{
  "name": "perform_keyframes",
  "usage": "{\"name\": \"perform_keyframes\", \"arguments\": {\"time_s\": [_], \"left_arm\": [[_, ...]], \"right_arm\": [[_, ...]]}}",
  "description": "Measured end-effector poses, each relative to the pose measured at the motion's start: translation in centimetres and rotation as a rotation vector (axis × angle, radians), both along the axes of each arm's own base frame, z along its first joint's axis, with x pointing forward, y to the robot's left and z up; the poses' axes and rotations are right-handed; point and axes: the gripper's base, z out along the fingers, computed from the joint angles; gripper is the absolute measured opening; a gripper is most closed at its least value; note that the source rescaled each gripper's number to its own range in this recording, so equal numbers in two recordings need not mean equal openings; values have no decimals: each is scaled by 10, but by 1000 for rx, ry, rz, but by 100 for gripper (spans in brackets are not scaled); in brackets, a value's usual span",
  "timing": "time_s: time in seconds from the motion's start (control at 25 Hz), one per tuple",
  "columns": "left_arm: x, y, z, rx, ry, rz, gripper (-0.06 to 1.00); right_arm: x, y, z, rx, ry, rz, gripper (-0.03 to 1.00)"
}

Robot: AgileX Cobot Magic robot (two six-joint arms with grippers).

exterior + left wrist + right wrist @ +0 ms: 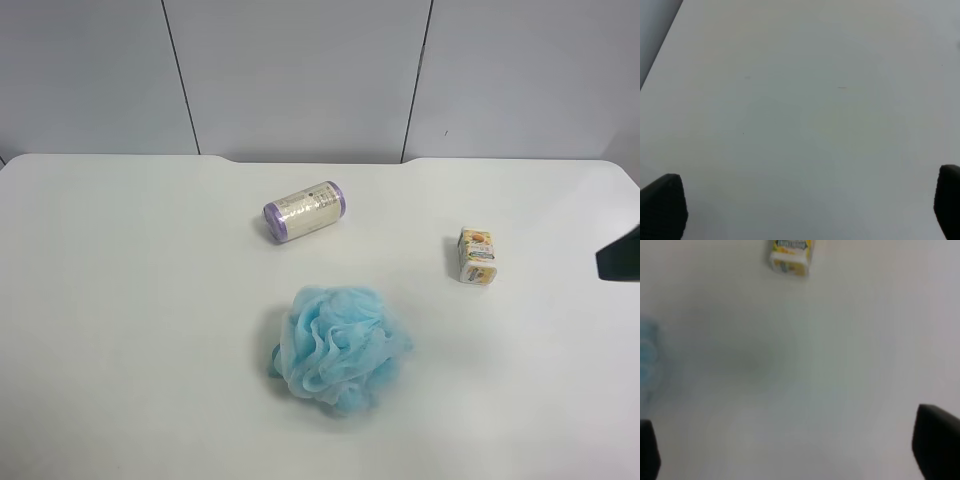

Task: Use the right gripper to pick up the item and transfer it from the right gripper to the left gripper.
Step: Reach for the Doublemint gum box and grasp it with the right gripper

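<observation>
We are only at the reach: the box [476, 255] lies free at the middle right of the high view. Both the right gripper [792, 450] and the left gripper [805, 205] stand wide and empty. Next, the right one must descend around the box.

Surface [120, 300] smooth, matt white; sponge [338, 347] frilly blue mesh; item [476, 256] printed, looked like cardboard; cylinder [305, 211] cream, purple-ended.

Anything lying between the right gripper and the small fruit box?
No. In the right wrist view only bare white table separates the right gripper from the box; the blue sponge sits off to the side.
</observation>
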Motion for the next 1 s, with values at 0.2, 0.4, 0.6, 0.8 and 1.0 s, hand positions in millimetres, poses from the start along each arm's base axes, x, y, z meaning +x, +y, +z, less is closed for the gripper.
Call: {"name": "perform_keyframes", "arguments": {"time_s": [0.2,0.4,0.6,0.8,1.0], "left_arm": [[0,0,0,0,0,0,100],[0,0,0,0,0,0,100],[0,0,0,0,0,0,100],[0,0,0,0,0,0,100],[0,0,0,0,0,0,100]], "right_arm": [[62,7,-7,2,157,-40,100],[114,15,-13,18,229,-77,100],[156,20,-30,14,286,-82,100],[187,23,-61,5,337,-87,100],[202,25,-99,-9,416,-92,100]]}}
